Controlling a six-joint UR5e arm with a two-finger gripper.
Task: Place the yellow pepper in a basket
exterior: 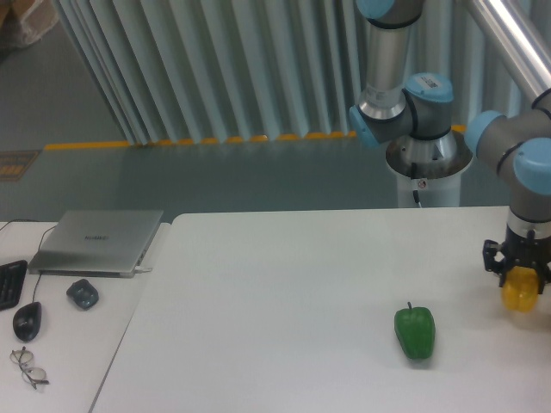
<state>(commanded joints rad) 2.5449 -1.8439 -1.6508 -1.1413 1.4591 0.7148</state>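
**Listing the table, arm and loose items, largest first**

Cataloguing first, we record the white table [284, 292], which fills the lower part of the view, with a second lighter desk surface [60, 344] butted against its left edge. Behind them we note the robot arm [405, 95], its grey-and-blue joints rising from a round base behind the far edge, with a second run of links coming down at the right edge of the picture.

On the left desk we list a closed silver laptop [96, 241], and nearer the camera a black mouse [27, 321], a small dark grey object [83, 294], the corner of a black keyboard [9, 284], and a pair of spectacles [27, 366].

On the white table we enter the green pepper [415, 331], lying right of centre, stalk pointing away from the camera.

At the far right we enter the gripper [520, 274], pointing down, its dark fingers closed round the top of the yellow pepper [520, 294]. The yellow pepper is held beneath the fingers, well apart from the green one. Whether its underside touches the table we cannot tell.
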